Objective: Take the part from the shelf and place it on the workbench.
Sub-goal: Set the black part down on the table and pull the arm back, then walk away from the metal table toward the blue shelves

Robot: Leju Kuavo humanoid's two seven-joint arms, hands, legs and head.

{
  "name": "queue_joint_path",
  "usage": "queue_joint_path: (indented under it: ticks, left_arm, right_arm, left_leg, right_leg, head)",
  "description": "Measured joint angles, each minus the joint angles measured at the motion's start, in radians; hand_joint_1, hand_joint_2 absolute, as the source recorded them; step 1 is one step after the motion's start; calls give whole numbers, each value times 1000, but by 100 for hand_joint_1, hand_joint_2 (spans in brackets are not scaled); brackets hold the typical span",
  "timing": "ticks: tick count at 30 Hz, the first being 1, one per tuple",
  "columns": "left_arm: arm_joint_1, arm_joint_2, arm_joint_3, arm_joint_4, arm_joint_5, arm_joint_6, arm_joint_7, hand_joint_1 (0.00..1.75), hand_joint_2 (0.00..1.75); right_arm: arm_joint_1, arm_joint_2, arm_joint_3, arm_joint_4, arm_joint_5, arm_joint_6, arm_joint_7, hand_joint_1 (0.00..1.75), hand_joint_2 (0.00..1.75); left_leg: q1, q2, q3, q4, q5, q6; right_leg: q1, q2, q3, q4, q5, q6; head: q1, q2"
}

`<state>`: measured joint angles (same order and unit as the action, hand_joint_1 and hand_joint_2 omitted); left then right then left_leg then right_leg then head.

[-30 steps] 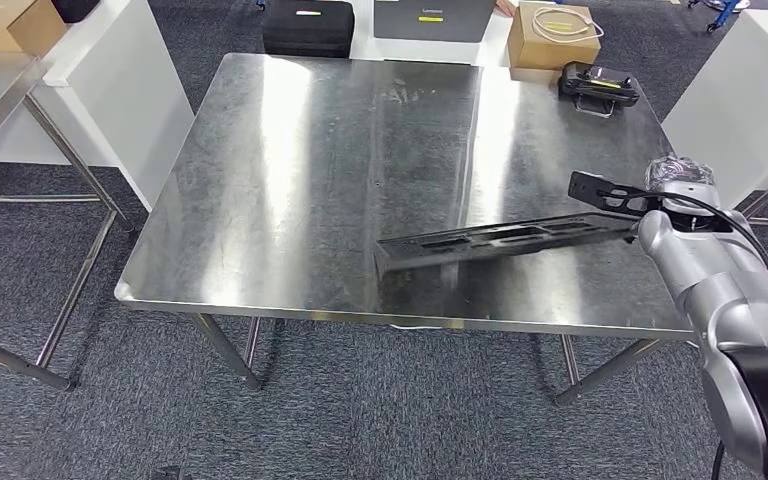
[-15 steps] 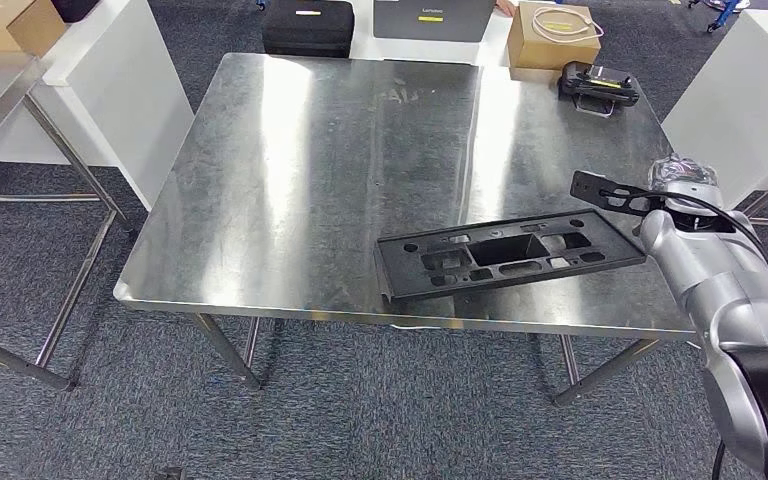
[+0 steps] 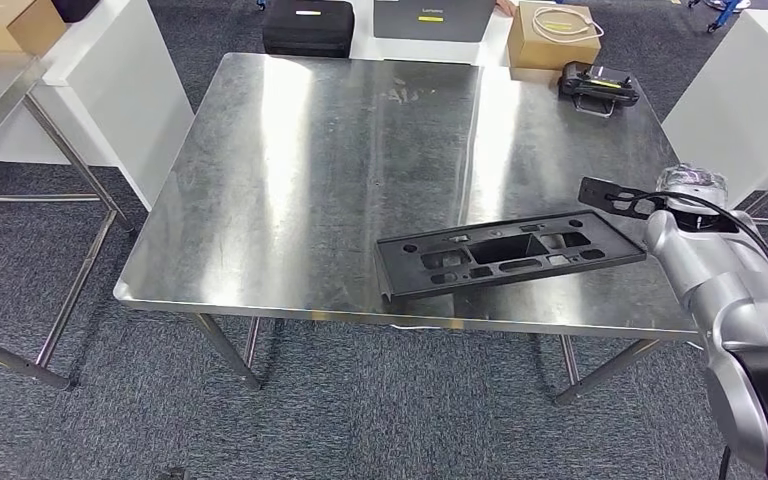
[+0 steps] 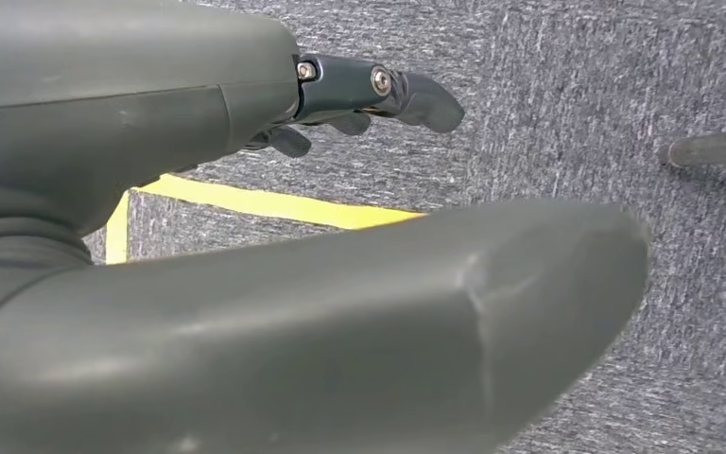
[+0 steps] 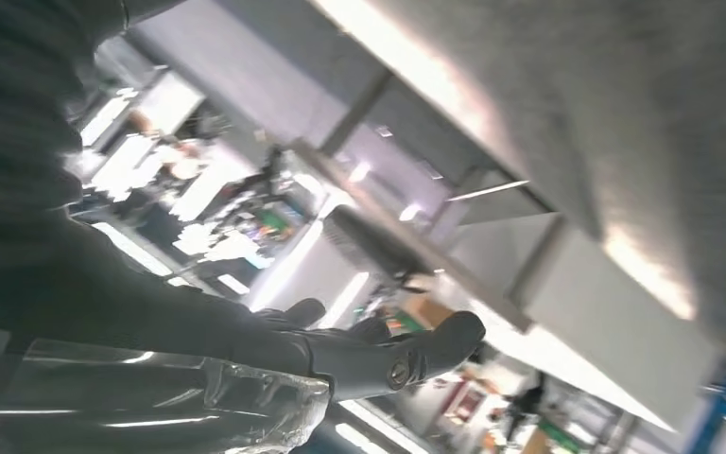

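The part (image 3: 510,251) now lies flat on the workbench (image 3: 340,150), its open face up near the front edge; 1 second ago it hung tilted on edge above the steel, held at its right end. The right hand (image 3: 625,198) has let go and drawn back a little to the right, fingers spread, holding nothing.

The right robot hand (image 3: 682,190) is mostly hidden behind its own wrist in the head view, and the blurred right wrist view leaves the background unreadable.
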<state>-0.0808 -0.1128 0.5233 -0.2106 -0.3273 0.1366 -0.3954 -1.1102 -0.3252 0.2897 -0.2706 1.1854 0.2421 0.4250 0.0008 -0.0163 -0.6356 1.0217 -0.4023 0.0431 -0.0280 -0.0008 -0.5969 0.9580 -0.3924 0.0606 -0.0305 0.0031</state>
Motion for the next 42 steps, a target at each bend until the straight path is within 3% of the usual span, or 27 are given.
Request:
queue_joint_path:
  ticks: [8, 10, 12, 14, 16, 17, 18, 19, 21, 22, 24, 27, 29, 31, 33, 34, 35, 37, 38, 39, 42]
  left_arm:
    - [0, -4, 0, 0, -2, -1, 38, 0, 0]
    - [0, -5, 0, 0, -4, -4, 43, 0, 0]
    - [0, -5, 0, 0, -6, -8, 45, 0, 0]
    - [-1, -6, 0, 0, -6, -10, 42, 0, 0]
    - [-1, -7, 1, 0, -5, -10, 39, 0, 0]
    - [0, -7, 1, 0, -5, -10, 37, 0, 0]
    - [0, -8, 1, 0, -4, -10, 36, 0, 0]
    - [0, -8, 2, 0, -4, -11, 35, 0, 0]
    - [0, -9, 2, 0, -2, -12, 31, 0, 0]
    - [0, -8, 3, 0, -1, -12, 29, 0, 0]
    - [1, -7, 4, 0, -1, -13, 26, 0, 0]
    - [6, -6, 7, 1, 1, -14, 22, 0, 0]
    - [7, -7, 12, 1, 1, -14, 20, 0, 0]
    - [7, -7, 15, 1, 2, -15, 19, 0, 0]
    - [7, -7, 15, 1, 2, -16, 18, 0, 0]
    - [7, -7, 16, 1, 2, -16, 18, 0, 0]
    - [7, -7, 16, 1, 3, -16, 17, 0, 0]
    - [6, -3, 17, 0, 3, -18, 15, 0, 0]
    - [4, -2, 18, -1, 2, -19, 13, 0, 0]
    - [3, 0, 18, -2, 2, -19, 11, 0, 0]
    - [0, 3, 19, -3, 1, -20, 9, 0, 0]
  right_arm:
    - [-7, -32, 1, 3, 58, 6, 105, 0, 175]
    - [-10, -42, 1, 3, 69, -13, 121, 0, 175]
    - [-13, -53, 1, 3, 79, -32, 128, 0, 175]
    - [-17, -63, 1, 4, 88, -43, 129, 0, 175]
    - [-16, -70, 1, 6, 95, -47, 129, 0, 175]
    - [-13, -71, 1, 8, 98, -47, 130, 0, 175]
    - [-10, -72, 1, 10, 100, -48, 131, 0, 175]
    - [-7, -72, 1, 12, 103, -49, 132, 0, 175]
    - [-8, -72, 2, 14, 108, -50, 135, 0, 175]
    - [-10, -72, 2, 14, 111, -51, 137, 0, 175]
    - [-11, -71, 2, 15, 114, -52, 139, 0, 175]
    - [-9, -67, 3, 18, 116, -51, 140, 0, 175]
    - [-11, -64, 3, 19, 119, -50, 140, 0, 175]
    - [-12, -63, 4, 19, 121, -47, 140, 0, 175]
    - [-12, -61, 4, 21, 123, -45, 141, 0, 175]
    - [-12, -60, 4, 22, 123, -45, 141, 0, 175]
    - [-12, -60, 4, 22, 124, -45, 142, 0, 175]
    - [-14, -60, 4, 22, 125, -45, 144, 0, 175]
    - [-17, -61, 5, 23, 125, -45, 144, 0, 175]
    - [-19, -61, 5, 23, 126, -46, 145, 0, 175]
    - [-23, -62, 5, 23, 127, -47, 145, 0, 175]
  left_leg:
    - [0, 0, -1, 0, 0, 0]
    - [-4, 0, 0, 0, -2, 9]
    - [-2, 3, 12, -19, 10, 27]
    - [3, 7, 21, -40, 27, 40]
    - [3, 8, 18, -44, 33, 43]
    - [3, 8, 15, -44, 35, 42]
    - [2, 8, 11, -43, 37, 39]
    - [3, 7, 8, -42, 40, 35]
    - [6, 7, -2, -33, 43, 24]
    - [5, 7, -10, -25, 43, 18]
    - [1, 6, -23, -12, 45, 5]
    - [6, 6, -36, -3, 50, -9]
    - [10, 10, -60, 54, -1, -20]
    - [12, 12, -104, 183, -91, -29]
    - [12, 12, -127, 285, -146, -29]
    - [10, 12, -111, 284, -149, -24]
    - [8, 12, -74, 244, -138, -15]
    - [-1, 13, 31, 106, -110, 14]
    - [-8, 15, 67, 52, -100, 28]
    - [-15, 16, 85, 22, -94, 38]
    - [-24, 18, 83, -7, -60, 51]
  right_leg:
    - [0, 0, 0, 0, 0, 0]
    - [-5, 0, 4, -8, 5, 10]
    - [-7, 0, 4, -10, 3, 20]
    - [-5, 0, -27, 59, -38, 11]
    - [-6, 1, -91, 203, -105, 1]
    - [-6, 1, -119, 266, -127, 3]
    - [-6, 1, -130, 295, -136, 8]
    - [-8, 1, -118, 281, -129, 17]
    - [-18, -1, -40, 147, -89, 39]
    - [-19, 0, -3, 84, -70, 43]
    - [-17, 4, 26, 27, -50, 30]
    - [-13, 6, 10, 39, -34, -2]
    - [-15, 5, -1, 40, -22, -20]
    - [-11, 3, -15, 40, -10, -36]
    - [-4, 2, -33, 40, 3, -45]
    - [0, 2, -42, 40, 11, -47]
    - [5, 2, -51, 40, 19, -47]
    - [9, 2, -61, 39, 34, -46]
    - [9, 1, -63, 37, 40, -43]
    - [7, -1, -63, 34, 46, -38]
    - [5, -5, -62, 19, 67, -17]
  head:
    - [0, 0]
    - [-1, 0]
    - [0, 0]
    - [3, 0]
    - [6, 0]
    - [6, 0]
    - [6, 0]
    - [6, 0]
    - [7, 0]
    - [8, 0]
    - [8, 0]
    - [7, 0]
    - [7, 0]
    - [7, 0]
    - [7, 0]
    - [7, 0]
    - [7, 0]
    - [9, 0]
    - [11, 0]
    - [12, 0]
    - [11, 0]
